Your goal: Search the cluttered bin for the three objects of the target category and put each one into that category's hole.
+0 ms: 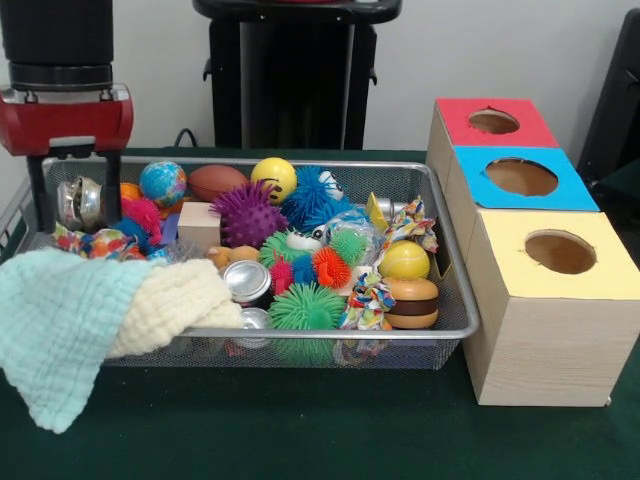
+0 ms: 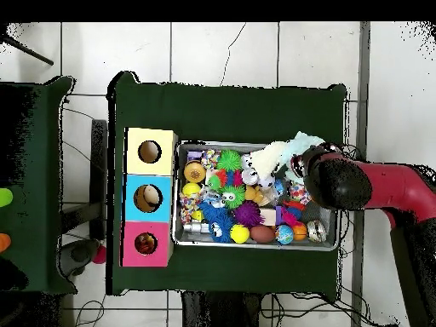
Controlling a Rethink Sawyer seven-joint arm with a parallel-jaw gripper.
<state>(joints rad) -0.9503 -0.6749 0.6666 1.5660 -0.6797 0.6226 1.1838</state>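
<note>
The silver wire-mesh bin is full of toys; it also shows in the overhead view. A small pale tan soft toy lies among the clutter near the bin's middle. No orange striped toy shows. My gripper hangs over the bin's left end, open, with its fingers above and in front of a shiny silver can. In the overhead view the arm hides the gripper. The red-topped box with its round hole stands farthest back in the row of boxes, right of the bin; it also shows in the overhead view.
The blue-topped box and the yellow-topped box stand in front of the red one. Mint and cream cloths drape over the bin's near left corner. Spiky balls, a blue fuzzy toy, cans and a toy burger fill the bin.
</note>
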